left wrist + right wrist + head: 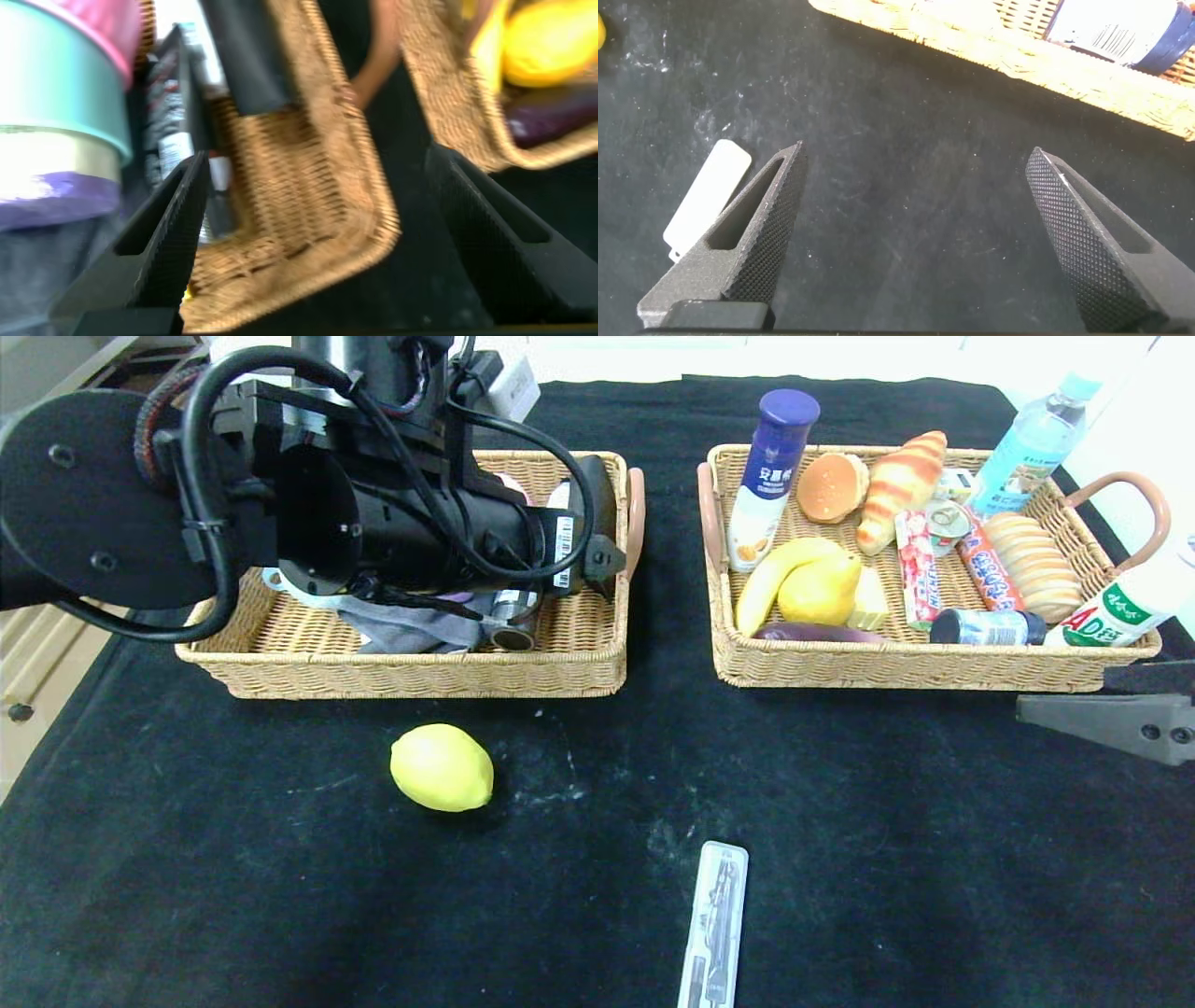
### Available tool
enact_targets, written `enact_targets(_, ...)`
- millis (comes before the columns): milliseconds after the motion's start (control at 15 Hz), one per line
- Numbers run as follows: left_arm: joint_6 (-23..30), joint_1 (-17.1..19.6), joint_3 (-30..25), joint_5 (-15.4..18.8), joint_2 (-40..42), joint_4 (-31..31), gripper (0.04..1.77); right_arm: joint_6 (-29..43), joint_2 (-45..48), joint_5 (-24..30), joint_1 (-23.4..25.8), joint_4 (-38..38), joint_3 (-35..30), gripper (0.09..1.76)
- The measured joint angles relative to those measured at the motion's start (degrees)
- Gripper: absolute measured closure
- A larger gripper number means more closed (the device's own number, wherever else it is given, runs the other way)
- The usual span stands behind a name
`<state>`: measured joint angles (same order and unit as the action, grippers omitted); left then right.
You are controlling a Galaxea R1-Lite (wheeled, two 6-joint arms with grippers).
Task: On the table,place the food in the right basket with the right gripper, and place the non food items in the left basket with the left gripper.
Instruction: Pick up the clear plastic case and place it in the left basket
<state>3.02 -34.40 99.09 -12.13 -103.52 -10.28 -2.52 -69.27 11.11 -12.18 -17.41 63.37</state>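
**2 items waiting on the cloth, both arms empty**

The left gripper (313, 233) is hanging over the left basket (569, 672), jaws standing wide with nothing between them; in its wrist view the basket's wicker corner and a pile of items are lying just under the fingers. The right gripper (915, 243) is hovering low over the black table (887, 821) in front of the right basket (915, 667), jaws also spread wide and empty.

2 things are lying loose. The lemon (442, 767) is sitting at about 6 o'clock from the left basket, just in front of it. The clear flat case (714, 924) is resting nearer the table's front edge, its long axis running 12 to 6.

The coming move is turning on a crossing: the lemon is food for the right gripper, yet it is lying well off at that gripper's 9 o'clock, nearer the left arm. The case, non food, is lying nearer the right gripper.
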Motion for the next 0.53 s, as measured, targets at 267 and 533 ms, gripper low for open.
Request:
enact_targets(267, 0.09, -3.55, -4.00, -0.46, 2.30, 0.05, 0.12, 0.00, -0.50, -0.02, -0.02, 0.02, 0.00, 0.14)
enact_targets(533, 0.59, -7.41, -9.56, -1.38, 5.32, 0.02, 0.11, 0.00, -0.71, -0.02, -0.02, 0.02, 0.00, 0.14)
